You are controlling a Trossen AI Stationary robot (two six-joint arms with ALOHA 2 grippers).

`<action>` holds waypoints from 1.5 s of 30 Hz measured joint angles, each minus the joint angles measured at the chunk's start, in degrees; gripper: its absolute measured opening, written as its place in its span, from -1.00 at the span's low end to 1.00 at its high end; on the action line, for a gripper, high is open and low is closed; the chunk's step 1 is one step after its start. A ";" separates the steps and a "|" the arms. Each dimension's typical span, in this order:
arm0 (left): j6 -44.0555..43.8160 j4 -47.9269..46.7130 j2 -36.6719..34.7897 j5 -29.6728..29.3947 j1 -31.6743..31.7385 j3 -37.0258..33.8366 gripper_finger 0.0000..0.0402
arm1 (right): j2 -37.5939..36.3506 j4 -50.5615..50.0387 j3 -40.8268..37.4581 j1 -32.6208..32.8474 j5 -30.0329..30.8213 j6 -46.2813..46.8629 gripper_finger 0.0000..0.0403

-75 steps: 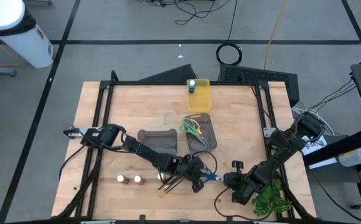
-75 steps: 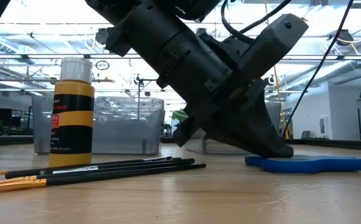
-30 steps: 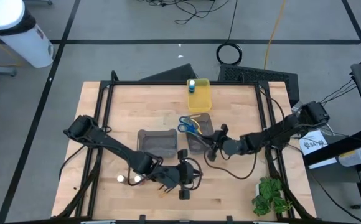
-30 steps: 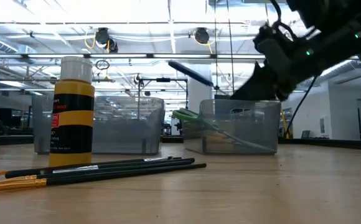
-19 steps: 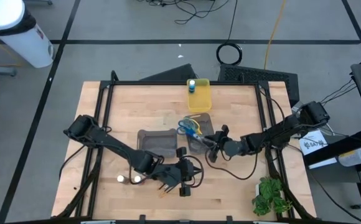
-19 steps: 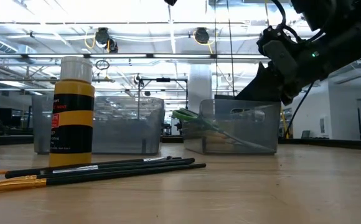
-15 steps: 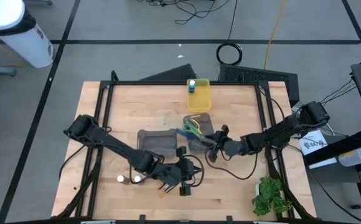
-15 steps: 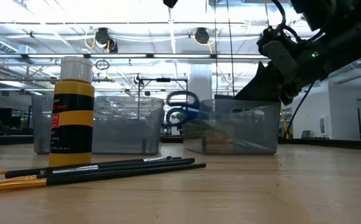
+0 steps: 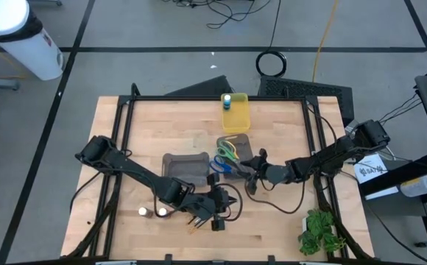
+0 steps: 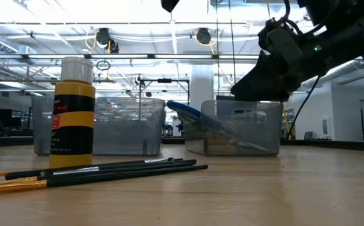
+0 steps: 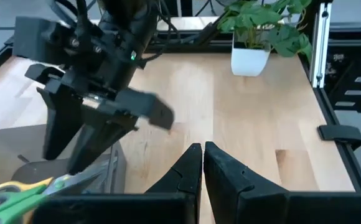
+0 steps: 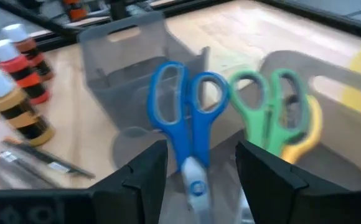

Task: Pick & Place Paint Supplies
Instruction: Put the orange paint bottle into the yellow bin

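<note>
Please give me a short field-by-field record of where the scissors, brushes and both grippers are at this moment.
blue scissors: in the right-hand grey bin, handles leaning over its rim
green scissors: in the same bin, beside the blue pair
brushes: lying on the table, near edge
right gripper: open, over the blue scissors, holding nothing
left gripper: shut, above the brushes
paint pots: on the table, front left

my two dark fingers point(image 12: 146, 171) stand apart, with the blue-handled scissors point(image 12: 187, 121) between them and free of both, lying in a grey bin point(image 12: 137, 37). just beside them lie the green scissors point(image 12: 271, 109) over a yellow handle point(image 12: 305, 140). small paint bottles point(image 12: 15, 102) and thin dark brushes point(image 12: 40, 162) sit on the wooden table point(image 12: 230, 28).
</note>
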 joint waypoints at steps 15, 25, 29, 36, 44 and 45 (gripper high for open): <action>-13.16 -21.94 -4.98 -9.20 -6.63 0.07 -0.85 | -0.02 0.32 0.02 0.00 -1.76 -0.58 -0.10; -64.97 -64.04 -10.92 2.19 -16.02 0.04 -0.84 | -0.02 0.79 0.04 -0.16 -6.16 -8.32 -0.10; -83.45 -74.00 -11.45 6.94 -21.09 0.04 -0.75 | -0.02 0.79 0.04 -0.31 -6.21 -8.99 -0.10; -102.97 -74.58 -11.39 21.10 -29.09 0.04 -0.23 | -0.02 0.74 0.04 -0.46 -6.23 -10.26 -0.10; -115.44 -71.13 -8.29 9.86 -38.35 0.04 0.06 | -0.02 0.75 0.04 -0.46 -6.24 -10.27 -0.10; -115.30 -71.18 -7.30 9.94 -38.66 0.04 0.06 | -0.02 0.76 0.04 -0.46 -6.25 -10.28 -0.10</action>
